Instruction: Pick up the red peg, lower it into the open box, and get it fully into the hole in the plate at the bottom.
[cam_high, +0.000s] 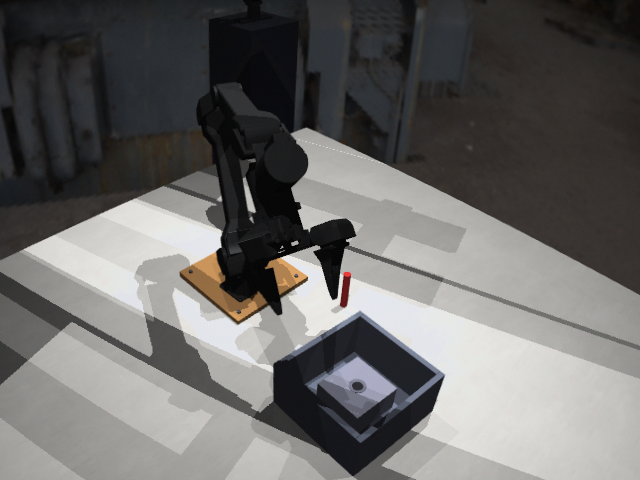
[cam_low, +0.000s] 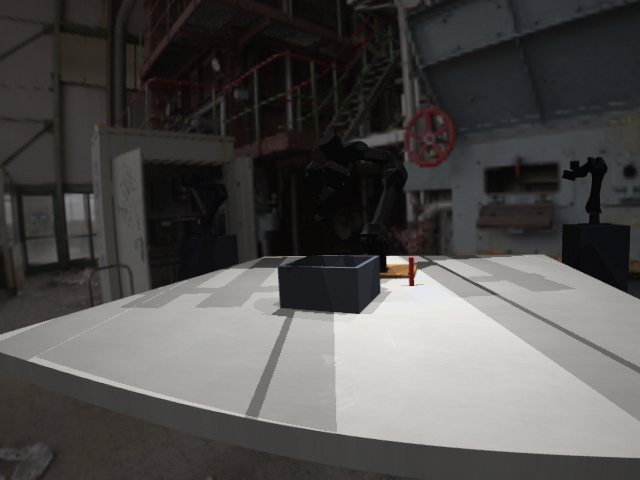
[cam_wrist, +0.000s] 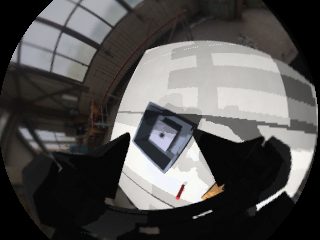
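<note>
The red peg (cam_high: 345, 290) (cam_low: 411, 271) (cam_wrist: 181, 191) stands upright on the table, outside the box and near its back corner. The open dark box (cam_high: 305, 408) (cam_low: 325, 289) (cam_wrist: 156, 160) holds a pale raised plate (cam_high: 356, 369) (cam_wrist: 156, 142) with a round hole (cam_high: 357, 385) (cam_wrist: 161, 135); the hole shows no peg. My gripper (cam_high: 307, 305) (cam_wrist: 162, 133) is open with nothing between its fingers. It hangs well above the table, and in the exterior view it is higher than the box rim. The box walls hide the plate in the exterior view.
The arm stands on an orange base plate (cam_high: 286, 276) (cam_low: 400, 271) (cam_wrist: 214, 191) behind the box and beside the peg. The box walls rise around the plate. Dark pedestals (cam_high: 253, 62) (cam_low: 594, 253) stand beyond the table.
</note>
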